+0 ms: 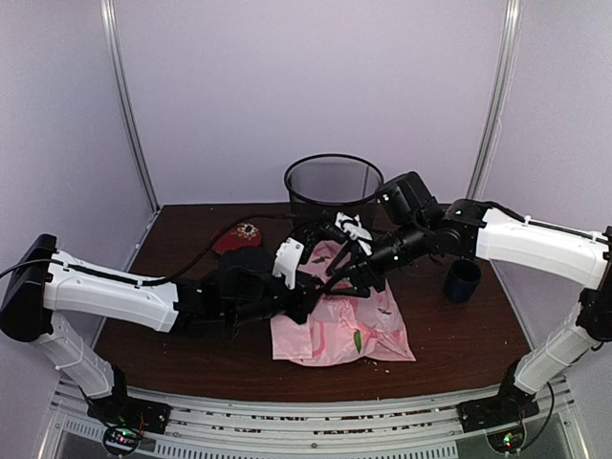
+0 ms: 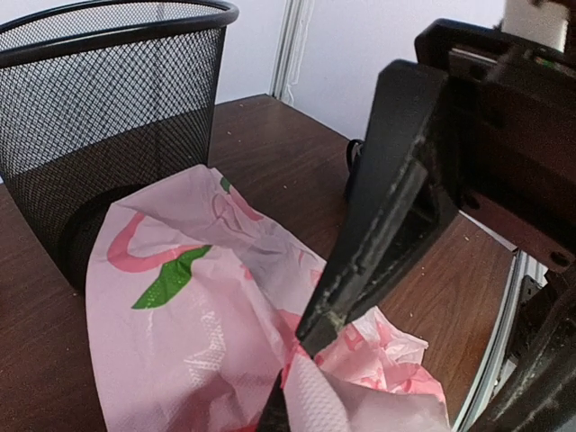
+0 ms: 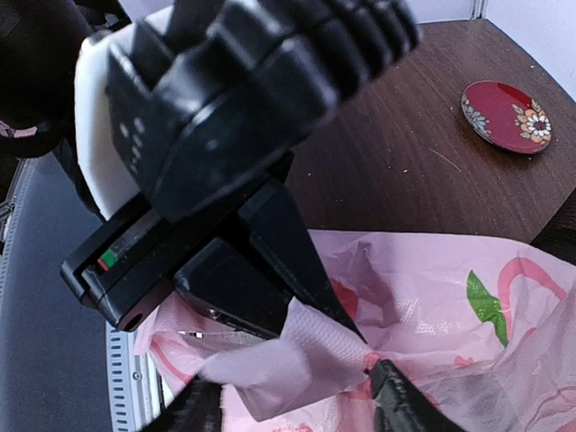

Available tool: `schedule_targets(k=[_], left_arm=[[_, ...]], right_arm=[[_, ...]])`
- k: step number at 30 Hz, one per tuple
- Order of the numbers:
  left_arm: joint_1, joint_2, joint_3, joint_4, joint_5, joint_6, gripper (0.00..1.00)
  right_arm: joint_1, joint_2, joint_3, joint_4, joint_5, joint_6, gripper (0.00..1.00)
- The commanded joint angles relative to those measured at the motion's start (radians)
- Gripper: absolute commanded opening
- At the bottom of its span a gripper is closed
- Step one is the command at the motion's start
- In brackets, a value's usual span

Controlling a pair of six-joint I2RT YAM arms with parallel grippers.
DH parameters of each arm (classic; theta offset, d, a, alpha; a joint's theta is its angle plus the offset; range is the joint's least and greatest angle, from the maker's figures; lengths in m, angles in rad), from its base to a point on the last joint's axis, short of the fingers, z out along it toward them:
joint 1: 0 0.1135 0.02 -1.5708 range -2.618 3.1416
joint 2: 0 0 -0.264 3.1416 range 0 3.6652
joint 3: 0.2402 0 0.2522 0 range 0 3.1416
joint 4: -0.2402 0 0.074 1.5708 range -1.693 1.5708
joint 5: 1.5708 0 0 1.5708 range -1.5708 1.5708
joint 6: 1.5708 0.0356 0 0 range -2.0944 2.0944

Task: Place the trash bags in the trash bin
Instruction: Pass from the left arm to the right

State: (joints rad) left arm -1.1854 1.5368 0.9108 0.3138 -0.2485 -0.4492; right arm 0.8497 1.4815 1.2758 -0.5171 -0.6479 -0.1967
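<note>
While the left gripper (image 2: 301, 353) is clamping the crinkly pink plastic bag (image 2: 198, 324), with the right gripper (image 3: 295, 407) gaping, a handover between them is looming.

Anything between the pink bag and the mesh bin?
Nothing visible on the dark wooden table: the pale-pink printed plastic bag, pinched in the left gripper's shut jaws, lies right beside the black wire-mesh round bin's foot.

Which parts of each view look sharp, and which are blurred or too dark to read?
Top external: evenly lit, trash bin mesh readable. Left wrist: bin and trash bag sharp, right end effector a dark silhouette. Right wrist: left end effector's body blurred up close; red plate sharp.
</note>
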Motion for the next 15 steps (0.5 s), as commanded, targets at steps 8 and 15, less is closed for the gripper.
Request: schedule_targets(k=[8,15], left_arm=[[0.004,-0.034,0.004,0.026,0.006,-0.013,0.00],[0.036,-0.117,-0.044,-0.062,-0.059,0.010,0.17]], right_arm=[[-0.031,-0.023,-0.025,0.087,0.020,0.045,0.00],[-0.089,-0.057,-0.045,0.039,-0.094,-0.004,0.00]])
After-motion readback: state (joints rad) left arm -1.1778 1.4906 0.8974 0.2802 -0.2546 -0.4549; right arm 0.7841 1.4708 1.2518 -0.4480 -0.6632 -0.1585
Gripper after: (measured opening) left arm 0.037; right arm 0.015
